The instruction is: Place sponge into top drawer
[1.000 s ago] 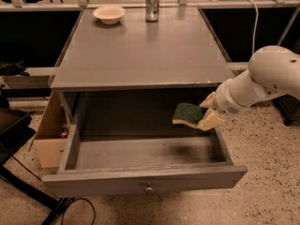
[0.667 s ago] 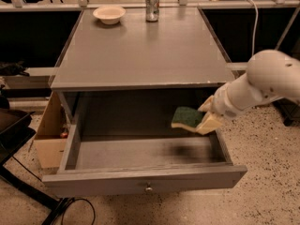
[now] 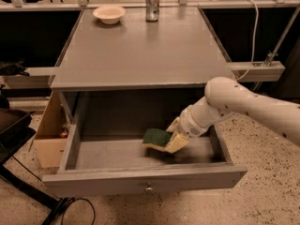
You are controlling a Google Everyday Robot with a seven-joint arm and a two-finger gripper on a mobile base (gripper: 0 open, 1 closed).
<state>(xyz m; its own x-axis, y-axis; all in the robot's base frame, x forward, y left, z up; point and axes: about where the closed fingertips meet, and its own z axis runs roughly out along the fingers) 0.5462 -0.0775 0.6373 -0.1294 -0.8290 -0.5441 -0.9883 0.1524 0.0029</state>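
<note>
The top drawer [image 3: 140,182] of the grey cabinet is pulled fully open, its knob [image 3: 149,188] at the front centre. The sponge [image 3: 156,138], dark green on top with a yellow base, is held inside the drawer just above its floor, right of centre. My gripper [image 3: 172,138] reaches in from the right on a white arm [image 3: 243,104]. Its cream fingers [image 3: 177,143] are shut on the sponge's right end.
A cream bowl [image 3: 109,14] and a drinks can [image 3: 152,5] stand at the back of the cabinet top [image 3: 140,50]. A cardboard box [image 3: 47,135] sits on the floor left of the cabinet. Black cables and a dark stand lie at the lower left.
The gripper has moved left and down with the sponge, from beside the drawer's right wall to deeper inside the drawer near its floor.
</note>
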